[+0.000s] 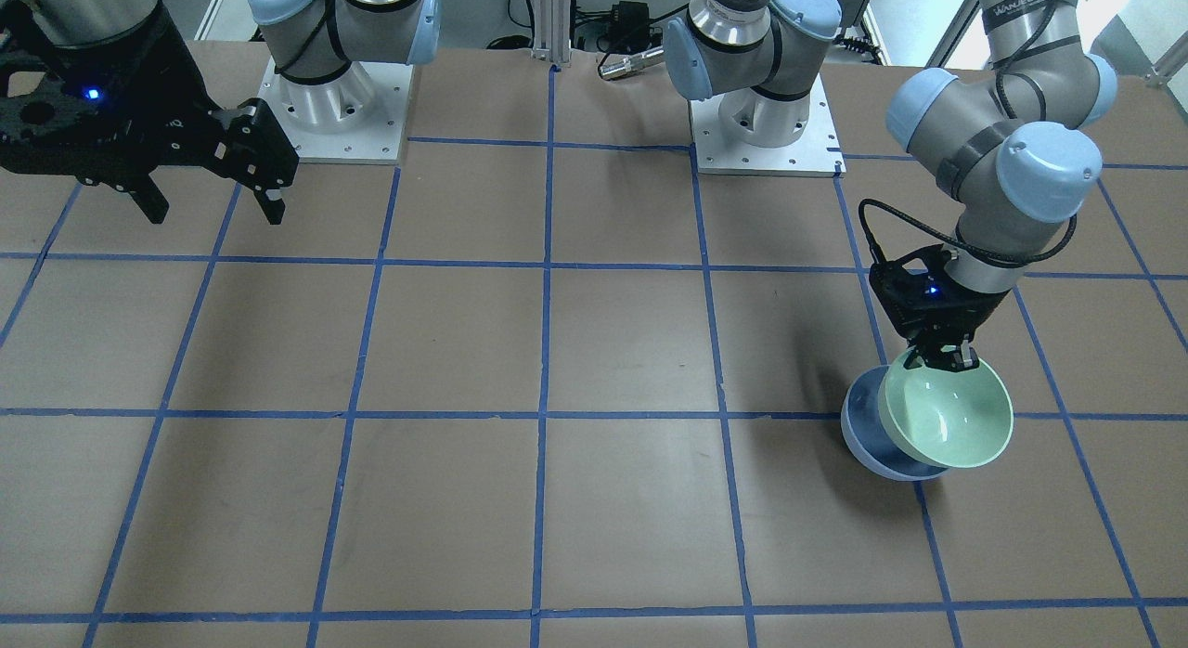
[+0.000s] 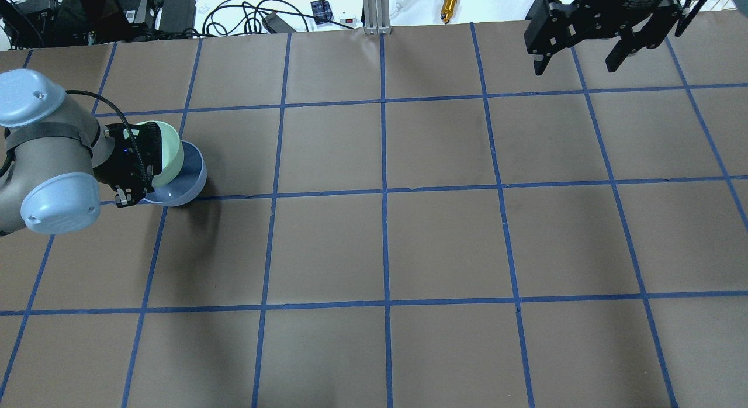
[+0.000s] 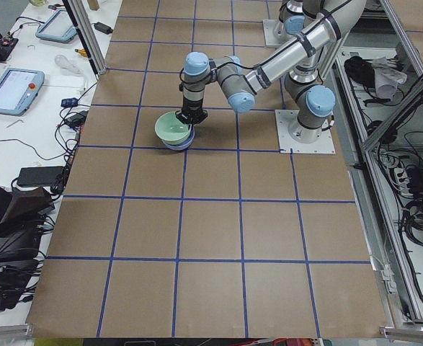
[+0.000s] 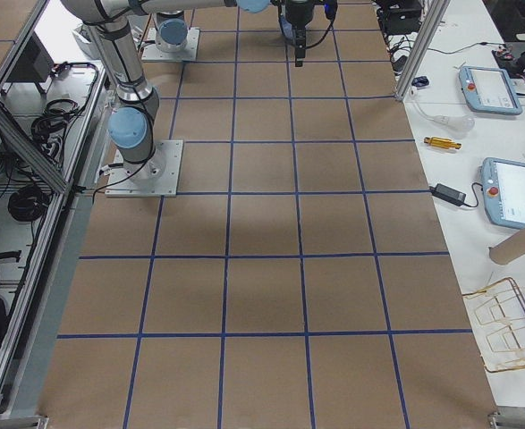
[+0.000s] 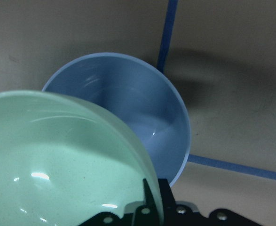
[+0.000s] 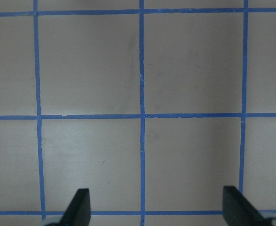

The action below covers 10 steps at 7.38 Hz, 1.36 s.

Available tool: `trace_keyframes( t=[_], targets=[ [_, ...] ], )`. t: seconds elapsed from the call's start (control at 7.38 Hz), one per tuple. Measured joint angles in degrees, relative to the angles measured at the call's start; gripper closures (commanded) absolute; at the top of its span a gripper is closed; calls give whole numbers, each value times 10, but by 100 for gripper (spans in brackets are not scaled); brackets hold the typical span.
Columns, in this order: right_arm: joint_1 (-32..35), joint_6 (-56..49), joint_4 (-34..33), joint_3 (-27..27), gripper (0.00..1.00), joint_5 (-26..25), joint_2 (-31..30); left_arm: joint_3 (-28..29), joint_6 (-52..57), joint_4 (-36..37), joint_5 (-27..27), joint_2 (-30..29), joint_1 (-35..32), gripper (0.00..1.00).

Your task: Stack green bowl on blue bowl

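Spreading beneath both grippers is the flat brown paper-covered table (image 1: 464,351), crossed by a grid of blue tape lines (image 1: 544,304). The grey left robot arm with pale blue joint caps (image 1: 1012,165) reaches down over one grid square; the right arm's black wrist (image 1: 83,110) hangs well apart from it, above bare paper.

The round, glossy, pale mint-green bowl (image 1: 947,416) is clamped by its rim in the left gripper (image 1: 942,360), one finger (image 5: 149,197) inside the wall and the other outside. It hangs tilted below the fingertips. Directly under it, and partly covered by it, the round, glossy, pale periwinkle-blue bowl (image 1: 861,434) sits upright on the table over a crossing of tape lines. Whether the two bowls touch cannot be told.

The right gripper (image 1: 216,216) has its jaws spread wide with nothing between them, only paper and tape beneath.
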Motion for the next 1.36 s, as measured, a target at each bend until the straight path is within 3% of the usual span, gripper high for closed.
trace_keyframes(
  t=[0.14,0.27,0.68,1.08,1.36],
  targets=[
    [0,0,0,0,0,0,0,-6,-1,2,-4,-3,0,13],
    [0,-1,0,0,0,0,0,-8,-3,3,-11,-7,1,3],
    [0,0,0,0,0,-1,0,36,-37,-47,-37,12,1,5],
    [0,0,0,0,0,-1,1,188,-171,-325,-43,56,-2,4],
    [0,0,0,0,0,0,1,244,-280,-459,-46,89,-4,0]
  ],
)
